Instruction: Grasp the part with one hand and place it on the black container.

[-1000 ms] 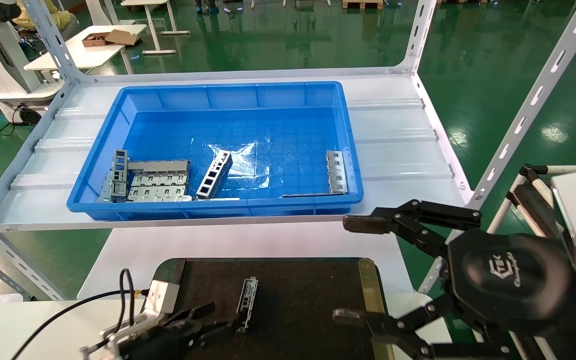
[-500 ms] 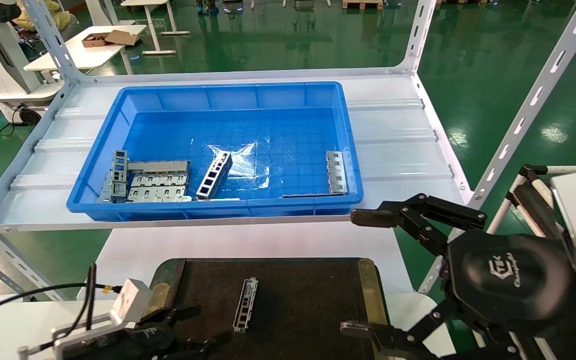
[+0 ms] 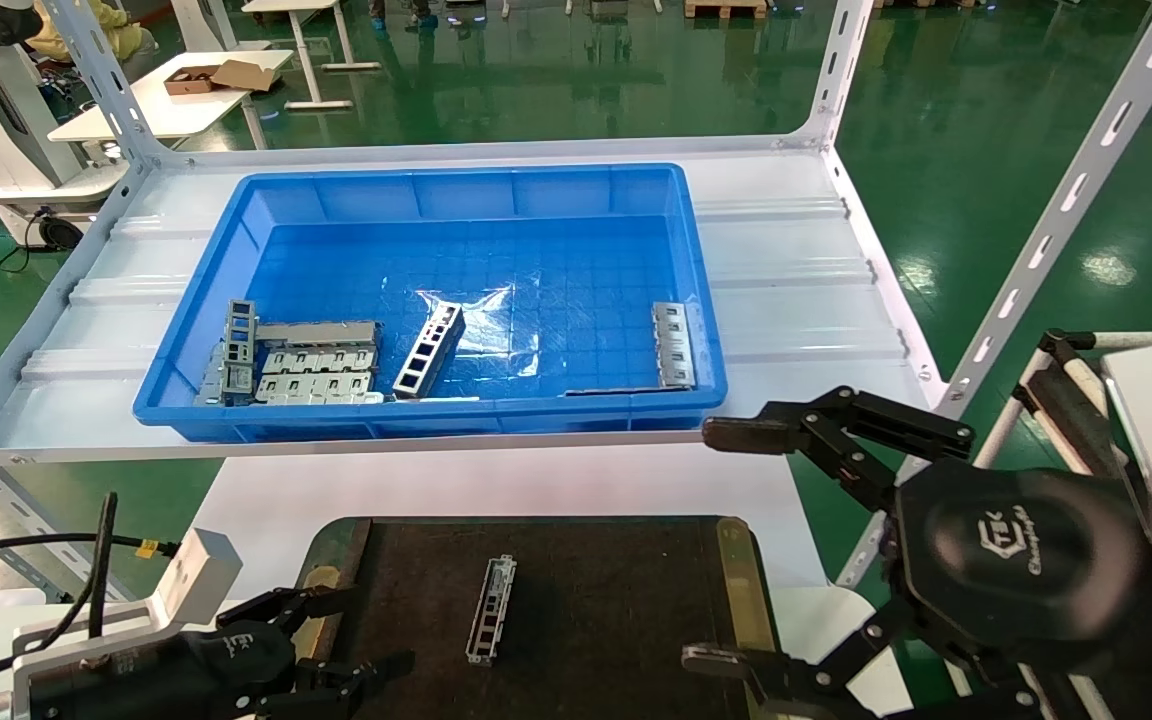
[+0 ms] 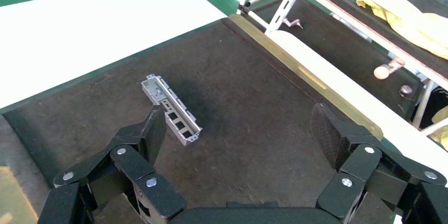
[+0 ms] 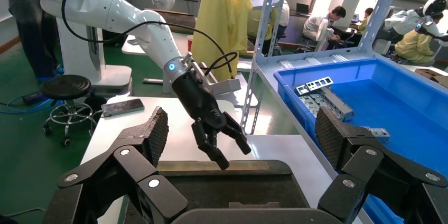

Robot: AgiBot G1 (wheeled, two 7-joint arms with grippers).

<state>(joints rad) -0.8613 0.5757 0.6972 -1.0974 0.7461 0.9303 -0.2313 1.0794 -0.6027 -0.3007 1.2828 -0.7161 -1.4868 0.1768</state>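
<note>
left end effector (image 3: pixel 341 632) released beside the part (image 3: pixel 491 609), lying lengthwise away from the robot on the black container (image 3: pixel 616 590).

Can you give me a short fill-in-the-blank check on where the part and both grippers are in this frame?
1. The part lies flat on the black ____.
2. The left gripper, at the container's near-left corner, has its jaws ____ and holds nothing.
3. The other metal pieces lie in the ____ bin on the shelf.
4. The right gripper, open, hangs beside the container's ____ edge.

Missing words: container; open; blue; right
</note>
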